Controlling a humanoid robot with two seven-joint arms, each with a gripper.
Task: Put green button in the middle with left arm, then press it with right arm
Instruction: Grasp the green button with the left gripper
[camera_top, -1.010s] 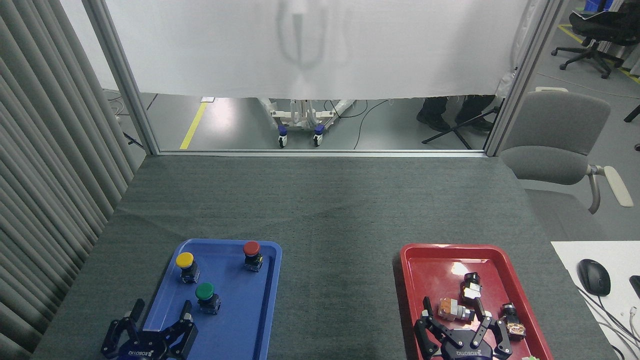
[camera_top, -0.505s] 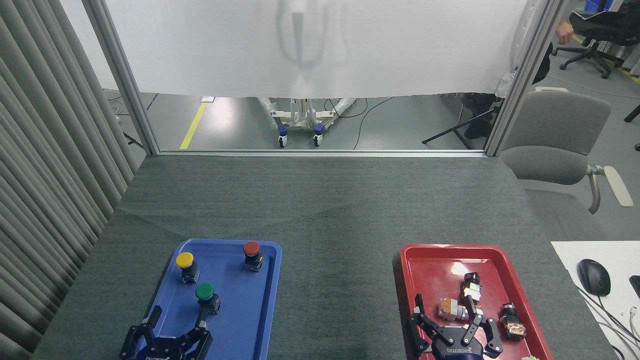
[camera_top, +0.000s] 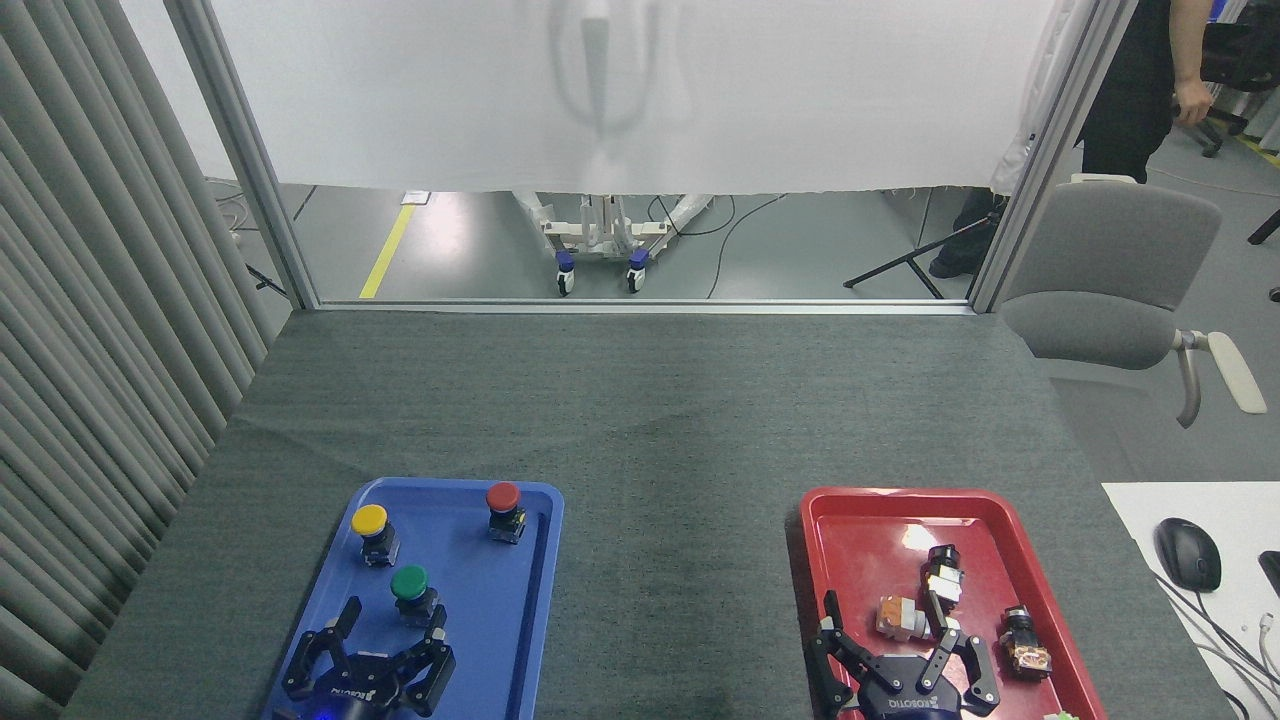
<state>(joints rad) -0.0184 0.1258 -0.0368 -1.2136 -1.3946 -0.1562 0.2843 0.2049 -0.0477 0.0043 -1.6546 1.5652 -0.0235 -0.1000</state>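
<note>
The green button (camera_top: 409, 584) stands upright in the blue tray (camera_top: 500, 640), near its front half. My left gripper (camera_top: 385, 632) is open just in front of the button, its fingers (camera_top: 437, 624) spread and reaching toward the button's base without holding it. My right gripper (camera_top: 893, 640) is open over the front of the red tray (camera_top: 860, 530), nothing between its fingers. The middle (camera_top: 680, 560), bare dark grey cloth, lies between the two trays.
A yellow button (camera_top: 370, 522) and a red button (camera_top: 502, 499) share the blue tray. Small metal parts (camera_top: 905, 617) lie in the red tray. A grey chair (camera_top: 1110, 280) stands at the right, a mouse (camera_top: 1187, 553) on a white desk. A person stands at the far right.
My left gripper has moved right and forward, from the tray's left edge to just in front of the green button. My right gripper shifted slightly left. A person walked right behind the curtain.
</note>
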